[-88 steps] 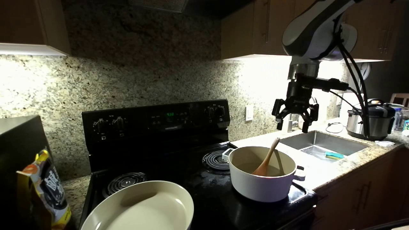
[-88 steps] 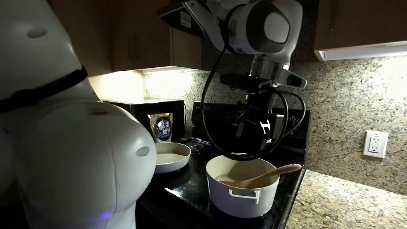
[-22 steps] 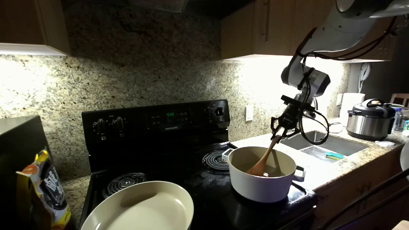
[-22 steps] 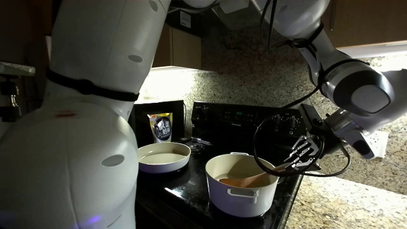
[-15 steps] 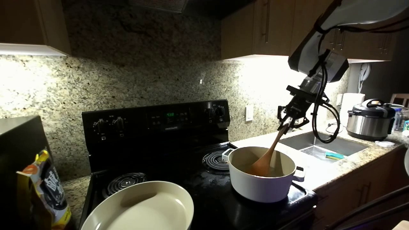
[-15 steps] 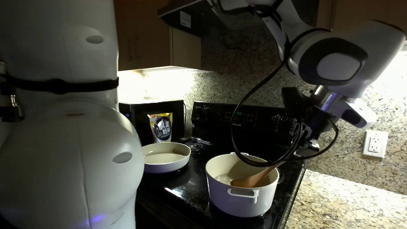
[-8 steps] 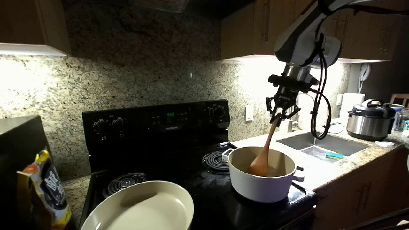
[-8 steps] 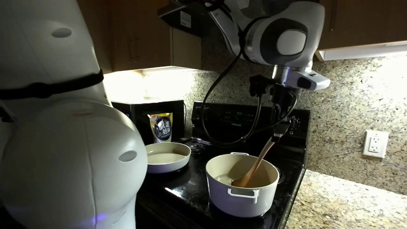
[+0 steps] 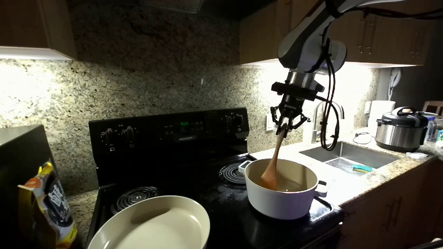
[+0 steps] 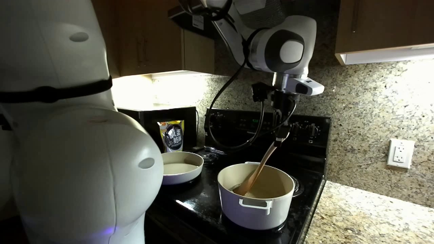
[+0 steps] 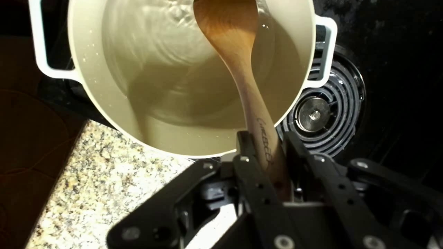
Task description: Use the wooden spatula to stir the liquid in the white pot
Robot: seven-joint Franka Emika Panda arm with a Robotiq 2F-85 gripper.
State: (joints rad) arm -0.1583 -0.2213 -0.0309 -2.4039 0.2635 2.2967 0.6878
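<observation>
One long, light orange-brown wooden spatula [image 11: 246, 81] leans inside the round, white, straight-sided pot [image 9: 282, 204], its broad flat end down in the clear liquid [image 11: 169, 45] and its slim handle rising past the rim. The black two-fingered gripper [image 11: 267, 141] is closed on the upper handle, a pad on either side, parted only by the wood; gripping so high presumably lets it clear the rim while the flat end reaches down. Ripples suggest stirring is in hand. The pot sits near the front corner of the black cooktop [image 9: 226, 221], by the edge bordering the speckled stone counter [image 10: 366, 215]. Near the opposite front corner stands a shallow, cream-coloured dish [image 10: 179, 177], which should leave the gripper room to circle.
</observation>
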